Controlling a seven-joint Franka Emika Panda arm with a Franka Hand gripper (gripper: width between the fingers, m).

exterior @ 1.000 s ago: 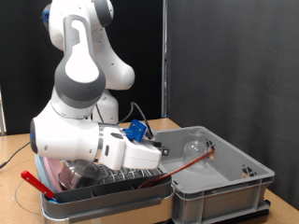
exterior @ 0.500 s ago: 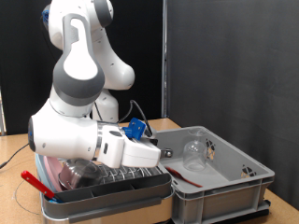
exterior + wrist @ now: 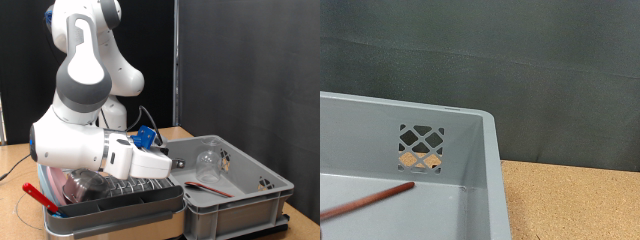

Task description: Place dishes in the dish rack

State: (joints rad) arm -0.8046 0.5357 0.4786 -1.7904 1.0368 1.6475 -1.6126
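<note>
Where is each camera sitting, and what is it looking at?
Exterior view: off the arm, low beside the table, facing the white arm, the dish rack and the grey tub holding a clear glass; the gripper is hard to make out.
Wrist view: on the hand, looking into the tub's corner; no fingers show.
Both show the tub and the thin red utensil.

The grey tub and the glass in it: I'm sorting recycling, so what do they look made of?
The grey tub looks like matte moulded plastic: an opaque, even grey, with a cut-out lattice handhold in its wall. The glass looks like clear glass or clear plastic; the tub wall shows through it.
</note>
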